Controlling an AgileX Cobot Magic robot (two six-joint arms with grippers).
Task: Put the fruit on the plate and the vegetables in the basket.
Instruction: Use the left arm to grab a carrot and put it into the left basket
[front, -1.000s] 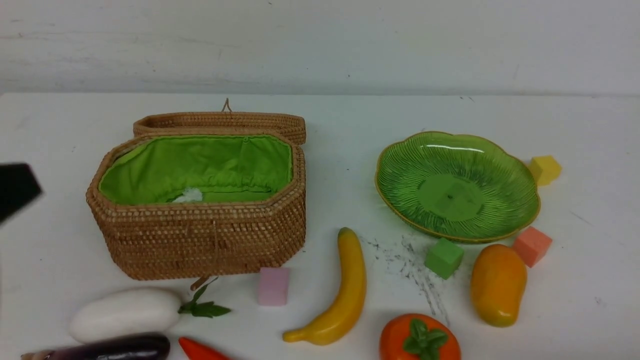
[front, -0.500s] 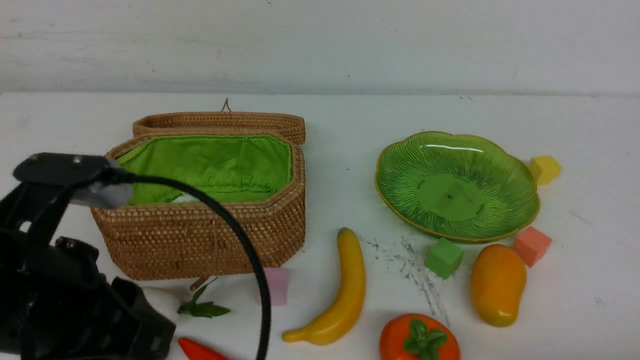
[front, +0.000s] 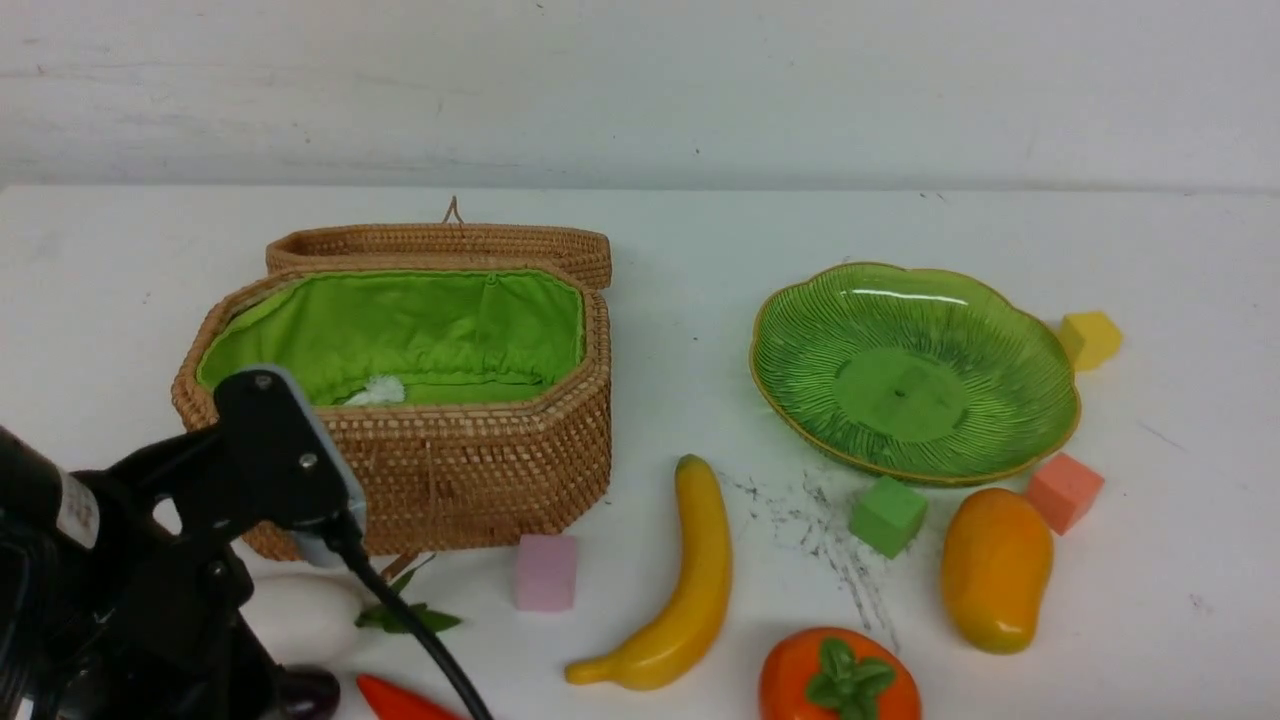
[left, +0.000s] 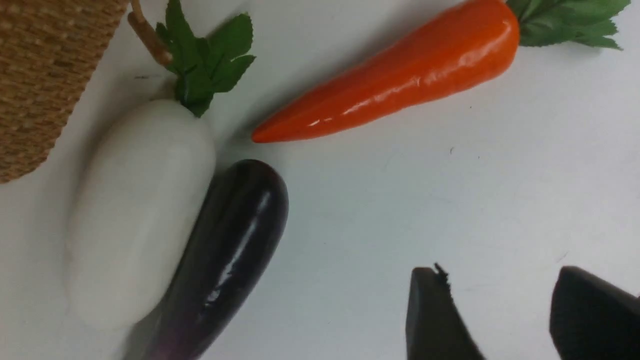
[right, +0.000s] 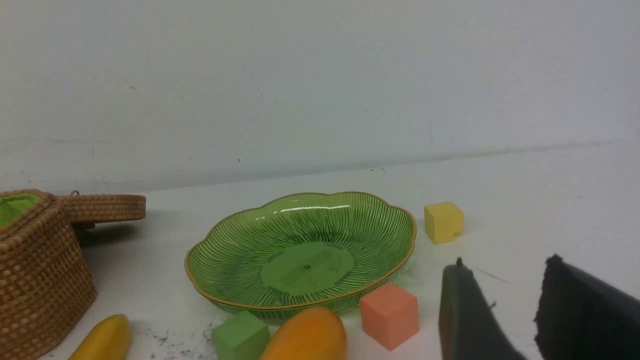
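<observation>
Front view: left arm (front: 150, 540) has dropped lower across the basket (front: 470, 470).

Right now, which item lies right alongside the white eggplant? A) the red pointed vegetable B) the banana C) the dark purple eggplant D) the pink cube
C: the left wrist view shows the dark purple eggplant running along the side of the white eggplant.

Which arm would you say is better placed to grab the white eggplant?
The left: left gripper hangs open near the white eggplant; right gripper faces the plate.
</observation>
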